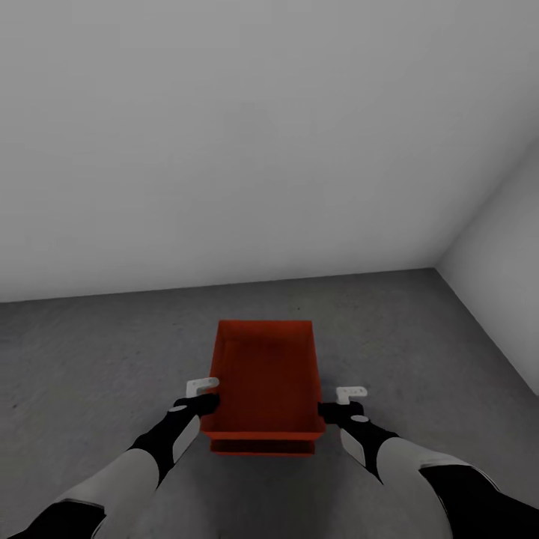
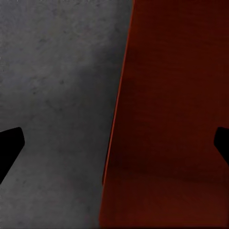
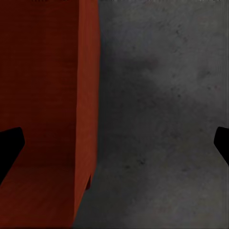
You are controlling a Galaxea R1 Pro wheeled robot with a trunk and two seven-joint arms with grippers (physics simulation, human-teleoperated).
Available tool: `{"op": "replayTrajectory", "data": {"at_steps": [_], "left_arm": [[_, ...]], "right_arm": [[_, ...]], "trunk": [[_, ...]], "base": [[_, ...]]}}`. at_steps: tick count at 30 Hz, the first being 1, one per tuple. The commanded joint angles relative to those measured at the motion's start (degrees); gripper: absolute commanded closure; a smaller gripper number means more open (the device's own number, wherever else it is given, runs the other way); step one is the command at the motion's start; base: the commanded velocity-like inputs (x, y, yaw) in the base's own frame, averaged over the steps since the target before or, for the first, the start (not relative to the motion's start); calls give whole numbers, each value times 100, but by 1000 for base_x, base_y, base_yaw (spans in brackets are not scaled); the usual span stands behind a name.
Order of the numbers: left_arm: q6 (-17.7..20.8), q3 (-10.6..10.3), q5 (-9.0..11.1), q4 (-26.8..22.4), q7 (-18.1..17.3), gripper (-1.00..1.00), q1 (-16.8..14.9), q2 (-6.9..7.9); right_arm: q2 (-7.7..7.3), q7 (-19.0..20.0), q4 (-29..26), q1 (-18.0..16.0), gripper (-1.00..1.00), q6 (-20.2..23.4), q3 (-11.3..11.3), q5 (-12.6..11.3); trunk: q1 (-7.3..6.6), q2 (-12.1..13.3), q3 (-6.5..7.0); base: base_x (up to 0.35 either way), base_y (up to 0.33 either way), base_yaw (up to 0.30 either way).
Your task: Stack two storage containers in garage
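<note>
One orange-red storage container (image 1: 263, 374) sits open-topped on the dark grey floor (image 1: 90, 359), nested on top of the second storage container (image 1: 262, 448), of which only a front lip shows beneath it. My left gripper (image 1: 203, 397) is at the upper box's left wall and my right gripper (image 1: 340, 403) is at its right wall. In the left wrist view the left gripper (image 2: 114, 143) is open, its fingers spread wide astride the container wall (image 2: 167, 119). The right gripper (image 3: 114, 143) is open as well, with the container wall (image 3: 47, 95) on one side.
A pale grey wall (image 1: 224, 150) stands behind the boxes, and a second wall (image 1: 509, 239) meets it in a corner at the right. Bare concrete floor lies to both sides of the stack.
</note>
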Motion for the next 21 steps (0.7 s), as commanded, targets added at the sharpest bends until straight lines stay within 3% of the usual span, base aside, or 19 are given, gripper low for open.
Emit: {"op": "replayTrajectory", "data": {"at_steps": [1,14,21], "left_arm": [[29,-49,53,-13,43,-100,-2,4],[29,-49,56,-12,43,-100,0,8],[29,-49,61,-5,43,-100,-2,79]], "right_arm": [[0,-21,14,-8,-100,-26,25,-7],[-3,-50,14,-9,-100,-26,31,0],[-3,-87,14,-6,-100,-27,29,-5]], "trunk": [[-23,39,15],[-308,561,248],[-462,841,374]], "base": [[0,0,0],[0,0,0],[0,0,0]]}}
